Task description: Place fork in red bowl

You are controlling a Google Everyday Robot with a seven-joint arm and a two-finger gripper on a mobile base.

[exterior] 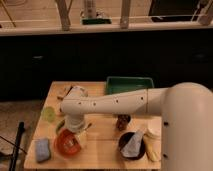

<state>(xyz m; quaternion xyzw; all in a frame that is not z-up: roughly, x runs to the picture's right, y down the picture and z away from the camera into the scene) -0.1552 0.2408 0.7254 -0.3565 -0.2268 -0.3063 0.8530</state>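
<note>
The red bowl (pixel 64 143) is a round, shallow orange-red bowl near the front left of the wooden table (pixel 100 150). My gripper (pixel 75 134) hangs from the white arm straight over the bowl's far right rim, low and close to it. A pale thing (pixel 70 145) shows inside the bowl just under the gripper. I cannot tell whether it is the fork or part of the gripper. No fork is clearly visible elsewhere on the table.
A blue sponge (pixel 42 149) lies left of the red bowl and a light-green dish (pixel 48 114) behind it. A green tray (pixel 130 85) stands at the back. A dark bowl (pixel 132 146) holding a crumpled wrapper, a small brown object (pixel 121 121) and white cups (pixel 154 129) stand at the right.
</note>
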